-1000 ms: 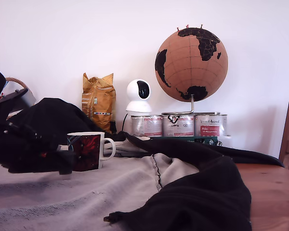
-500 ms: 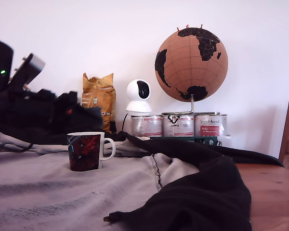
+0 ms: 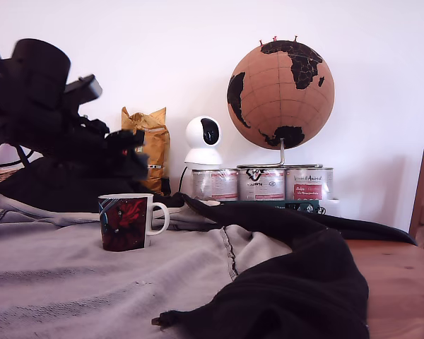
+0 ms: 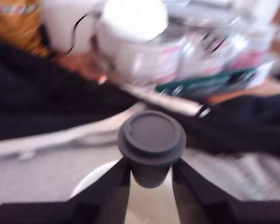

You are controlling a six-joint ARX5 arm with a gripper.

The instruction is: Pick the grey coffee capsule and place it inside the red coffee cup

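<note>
Tool [image 4: 150,175] clamped on the grey coffee capsule [image 4: 151,144] below its rim, frame centre in the wrist view (blurred). Red coffee cup [image 3: 129,222] sits lower left in the exterior view. Centre the capsule over the white mouth, descend, then release low.

Exterior view's pretty bright, soft even light off the white wall [image 3: 162,49], barely any shadows. Wrist view's smeared with motion blur, background overexposed.

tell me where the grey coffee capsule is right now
The grey coffee capsule sits clamped in the gripper, raised above the red coffee cup at the exterior view's left.
</note>
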